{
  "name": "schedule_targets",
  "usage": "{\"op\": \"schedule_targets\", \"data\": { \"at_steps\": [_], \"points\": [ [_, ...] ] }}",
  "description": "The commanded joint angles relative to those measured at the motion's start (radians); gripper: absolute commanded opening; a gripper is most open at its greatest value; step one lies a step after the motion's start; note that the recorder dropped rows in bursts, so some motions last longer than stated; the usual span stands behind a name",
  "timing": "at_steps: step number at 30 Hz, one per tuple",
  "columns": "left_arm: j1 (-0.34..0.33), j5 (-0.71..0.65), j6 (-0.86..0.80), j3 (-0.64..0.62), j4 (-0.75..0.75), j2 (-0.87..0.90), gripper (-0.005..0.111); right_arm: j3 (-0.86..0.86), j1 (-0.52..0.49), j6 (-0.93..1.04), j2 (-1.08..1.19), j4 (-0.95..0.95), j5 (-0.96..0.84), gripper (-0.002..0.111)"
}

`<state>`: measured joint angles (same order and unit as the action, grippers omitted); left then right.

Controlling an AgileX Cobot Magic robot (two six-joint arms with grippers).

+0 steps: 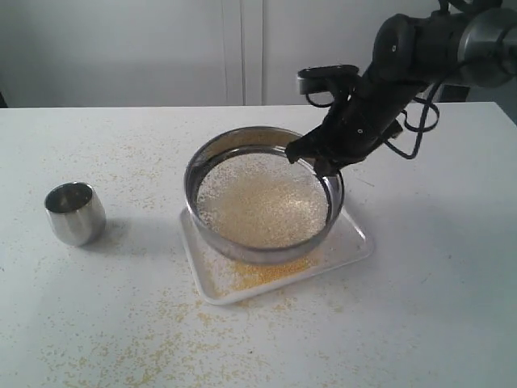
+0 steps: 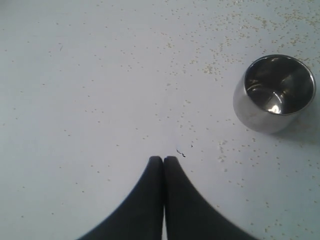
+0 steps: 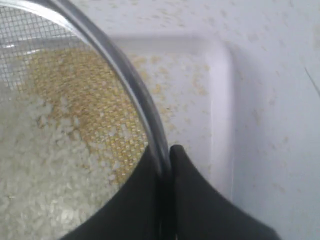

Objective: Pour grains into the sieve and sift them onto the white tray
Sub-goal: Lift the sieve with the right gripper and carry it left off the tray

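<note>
The right gripper (image 3: 166, 152) pinches the sieve (image 1: 262, 194) rim above the white tray (image 1: 355, 242); the left gripper (image 2: 163, 161) is closed, empty. Sifting well likely needs small, level shakes, keeping the grains (image 1: 262, 202) over the tray.

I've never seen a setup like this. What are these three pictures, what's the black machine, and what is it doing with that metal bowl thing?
It is a robot with two arms. One picture looks on from outside; the other two come from cameras on the wrists. The right gripper pinches the rim of the sieve, a steel ring with mesh, over the white tray. Pale grains lie in the mesh; fine yellow ones have fallen onto the tray. The left gripper is shut and empty above the table, near a small steel cup.
</note>
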<state>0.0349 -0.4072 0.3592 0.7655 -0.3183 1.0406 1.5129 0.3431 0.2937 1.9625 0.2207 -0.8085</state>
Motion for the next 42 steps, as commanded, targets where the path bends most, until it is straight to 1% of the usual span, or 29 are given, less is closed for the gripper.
{"op": "schedule_targets", "data": {
  "at_steps": [1, 2, 3, 4, 5, 6, 7, 8, 10, 11, 12, 14, 15, 18, 21, 24, 33, 38, 42],
  "points": [
    [-0.002, -0.004, 0.003, -0.008, -0.005, -0.007, 0.001, 0.001, 0.011, -0.010, -0.029, -0.056, -0.014, 0.000],
    [-0.002, -0.004, 0.003, -0.008, -0.005, -0.007, 0.001, 0.000, -0.002, -0.265, -0.029, -0.058, 0.020, 0.000],
    [-0.002, -0.004, 0.003, -0.008, -0.005, -0.007, 0.001, -0.002, -0.004, -0.347, -0.029, -0.033, 0.032, 0.000],
    [-0.002, -0.004, 0.003, -0.008, -0.005, -0.007, 0.001, 0.000, 0.002, -0.221, -0.027, 0.015, 0.024, 0.000],
    [-0.002, -0.004, 0.003, -0.008, -0.005, -0.007, 0.001, 0.004, 0.015, -0.007, -0.027, 0.070, -0.009, 0.000],
    [-0.002, -0.004, 0.003, -0.008, -0.005, -0.007, 0.001, 0.006, 0.022, 0.184, -0.030, 0.084, -0.055, 0.000],
    [-0.002, -0.004, 0.003, -0.008, -0.005, -0.007, 0.001, 0.009, 0.024, 0.232, -0.031, 0.065, -0.081, 0.000],
    [-0.002, -0.004, 0.003, -0.008, -0.005, -0.007, 0.001, 0.010, 0.021, 0.154, -0.031, 0.032, -0.074, 0.000],
    [-0.002, -0.004, 0.003, -0.008, -0.005, -0.007, 0.001, 0.012, 0.002, -0.103, -0.035, 0.015, -0.045, 0.000],
    [-0.002, -0.004, 0.003, -0.008, -0.005, -0.007, 0.001, 0.012, 0.002, -0.139, -0.035, 0.029, -0.050, 0.000],
    [-0.002, -0.004, 0.003, -0.008, -0.005, -0.007, 0.001, 0.012, 0.000, -0.107, -0.037, 0.055, -0.079, 0.000],
    [-0.002, -0.004, 0.003, -0.008, -0.005, -0.007, 0.001, 0.017, 0.011, 0.055, -0.039, 0.127, -0.148, 0.000],
    [-0.002, -0.004, 0.003, -0.008, -0.005, -0.007, 0.001, 0.021, 0.021, 0.095, -0.041, 0.162, -0.179, 0.000],
    [-0.002, -0.004, 0.003, -0.008, -0.005, -0.007, 0.001, 0.024, 0.055, 0.120, -0.049, 0.255, -0.219, 0.000],
    [-0.002, -0.004, 0.003, -0.008, -0.005, -0.007, 0.001, 0.024, 0.108, 0.168, -0.051, 0.274, -0.238, 0.000],
    [-0.002, -0.004, 0.003, -0.008, -0.005, -0.007, 0.001, 0.024, 0.162, 0.175, -0.051, 0.274, -0.208, 0.000],
    [-0.002, -0.004, 0.003, -0.008, -0.005, -0.007, 0.001, 0.026, 0.339, 0.175, -0.046, 0.277, -0.011, 0.000],
    [-0.002, -0.004, 0.003, -0.008, -0.005, -0.007, 0.001, 0.092, 0.409, 0.154, 0.015, 0.273, -0.017, 0.000],
    [-0.002, -0.004, 0.003, -0.008, -0.005, -0.007, 0.001, 0.153, 0.438, 0.113, 0.079, 0.244, -0.051, 0.000]
  ]
}}
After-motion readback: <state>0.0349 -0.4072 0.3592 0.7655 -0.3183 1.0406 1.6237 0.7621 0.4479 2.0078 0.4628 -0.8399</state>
